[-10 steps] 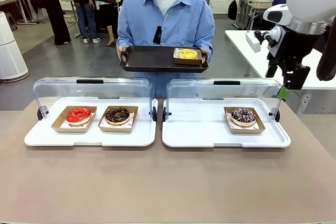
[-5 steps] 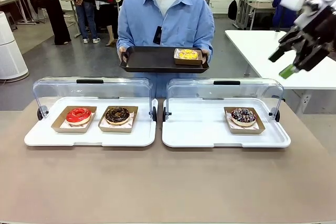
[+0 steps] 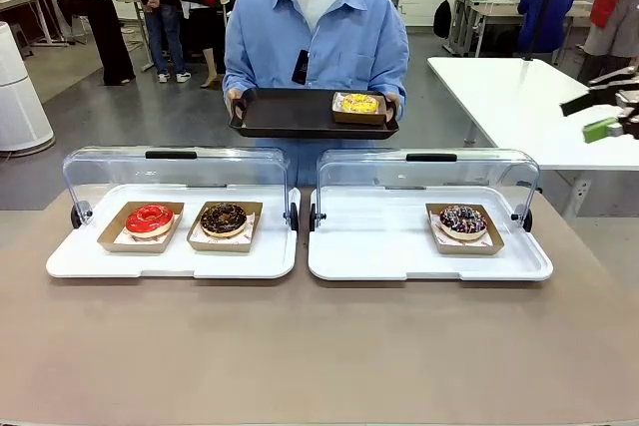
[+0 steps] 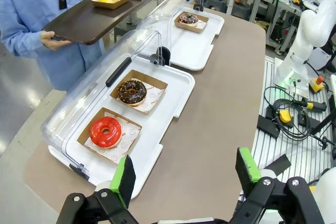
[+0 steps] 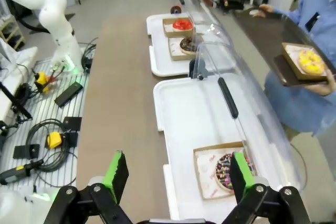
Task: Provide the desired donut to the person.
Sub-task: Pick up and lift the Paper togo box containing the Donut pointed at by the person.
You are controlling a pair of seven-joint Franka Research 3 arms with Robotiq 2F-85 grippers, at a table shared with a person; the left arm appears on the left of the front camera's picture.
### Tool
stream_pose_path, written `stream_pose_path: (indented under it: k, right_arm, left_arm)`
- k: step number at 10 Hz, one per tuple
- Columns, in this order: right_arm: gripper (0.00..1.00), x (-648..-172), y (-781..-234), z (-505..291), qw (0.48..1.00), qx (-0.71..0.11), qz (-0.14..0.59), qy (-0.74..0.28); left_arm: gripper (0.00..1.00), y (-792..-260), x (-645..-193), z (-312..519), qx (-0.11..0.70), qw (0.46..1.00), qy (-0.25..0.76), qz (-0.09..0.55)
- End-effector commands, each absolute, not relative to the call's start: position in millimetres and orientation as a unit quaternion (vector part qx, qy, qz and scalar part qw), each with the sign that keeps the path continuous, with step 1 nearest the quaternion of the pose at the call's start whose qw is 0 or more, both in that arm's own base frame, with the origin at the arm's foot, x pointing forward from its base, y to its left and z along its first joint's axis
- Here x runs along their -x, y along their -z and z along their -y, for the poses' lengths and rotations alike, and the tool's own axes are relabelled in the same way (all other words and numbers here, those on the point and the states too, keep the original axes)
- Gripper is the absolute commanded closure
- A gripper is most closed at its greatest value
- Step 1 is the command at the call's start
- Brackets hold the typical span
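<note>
The person (image 3: 316,32) stands at the far side holding a dark tray (image 3: 290,112) with a yellow donut (image 3: 358,103) in a cardboard boat. On the table, the left white case (image 3: 170,256) holds a red donut (image 3: 150,218) and a chocolate donut (image 3: 224,217). A sprinkled donut (image 3: 463,220) lies in the right case (image 3: 399,256). My right gripper (image 3: 591,117) hangs open at the far right edge, beyond the table, holding nothing. In its wrist view my left gripper (image 4: 185,174) is open and empty, high above the table's near left corner, with the red donut (image 4: 105,131) ahead.
Both cases have clear lids (image 3: 175,169) swung up toward the person. The brown tabletop (image 3: 319,346) in front of the cases is bare. A white side table (image 3: 509,97) stands at the right, and other people stand far behind.
My right arm has pulled back from above the right case's far corner to the picture's right edge. The donuts and the person's tray have stayed put.
</note>
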State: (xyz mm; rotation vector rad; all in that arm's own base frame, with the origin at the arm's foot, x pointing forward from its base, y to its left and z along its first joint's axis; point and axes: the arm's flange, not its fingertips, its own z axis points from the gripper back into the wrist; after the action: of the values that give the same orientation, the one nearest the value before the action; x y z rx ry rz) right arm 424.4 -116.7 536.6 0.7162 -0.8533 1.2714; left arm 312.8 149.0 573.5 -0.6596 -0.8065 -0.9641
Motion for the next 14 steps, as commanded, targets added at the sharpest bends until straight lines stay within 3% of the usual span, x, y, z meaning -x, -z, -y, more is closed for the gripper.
stream_pose_path:
  k: [1, 14]
  right_arm:
    - [0.00, -416, -534, 133, 0.658, -0.317, 0.384, -0.566]
    - [0.00, -406, -516, 155, 0.616, -0.352, 0.393, -0.586]
  left_arm:
    - [0.00, -575, -313, -148, 0.308, 0.756, 0.439, 0.374]
    - [0.00, -575, -313, -148, 0.308, 0.756, 0.439, 0.374]
